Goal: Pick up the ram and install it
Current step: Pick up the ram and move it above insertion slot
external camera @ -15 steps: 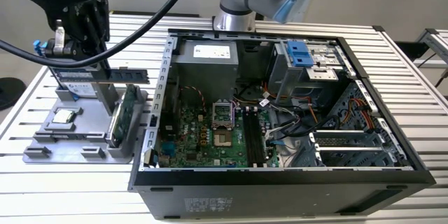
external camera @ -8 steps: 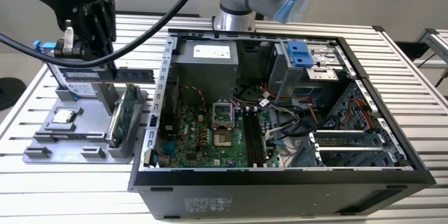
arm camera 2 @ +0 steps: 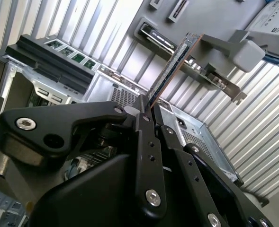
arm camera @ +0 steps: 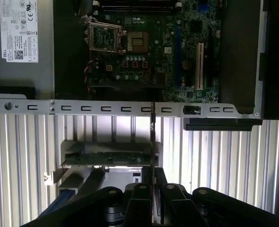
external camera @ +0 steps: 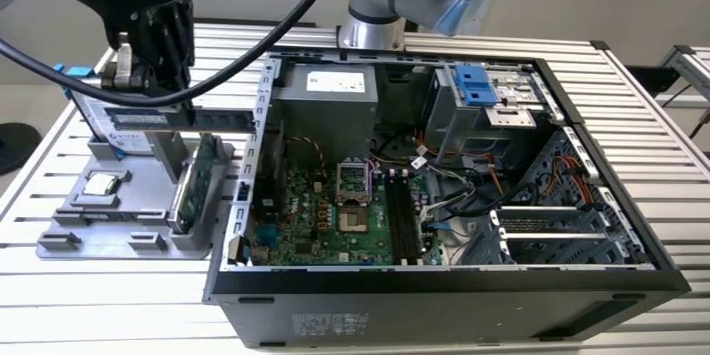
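- your gripper (external camera: 172,97) hangs at the far left of the exterior view, above the grey parts holder (external camera: 78,214) that sits on the slatted metal table (external camera: 111,305).
- its jaws are closed down to a thin gap and pinch the ram (external camera: 228,118) by its flat faces. in the second wrist view you see the stick edge-on, running out from between the two black fingers (arm camera 2: 151,156).
- the ram is up in the air, held roughly level. its long side points toward the exterior view's right, and its free end reaches the left wall of the open computer case (external camera: 444,276).
- the ram is outside the case, well apart from the long black memory slots (external camera: 405,222), which lie on the motherboard (external camera: 311,222) to the right of the processor socket (external camera: 352,180).
- just beside the gripper, a silver hard drive with blue rails (external camera: 122,126) stands on edge at the far end of the holder. you cannot tell from these views whether the ram touches it.
- a green expansion card (external camera: 199,180) stands upright in the holder's right side, below the held ram and near the case wall.
- a small square chip (external camera: 102,184) lies flat in a pocket on the holder's left side.
- the grey power supply (external camera: 327,97) sits at the far left inside the case, beyond the motherboard.
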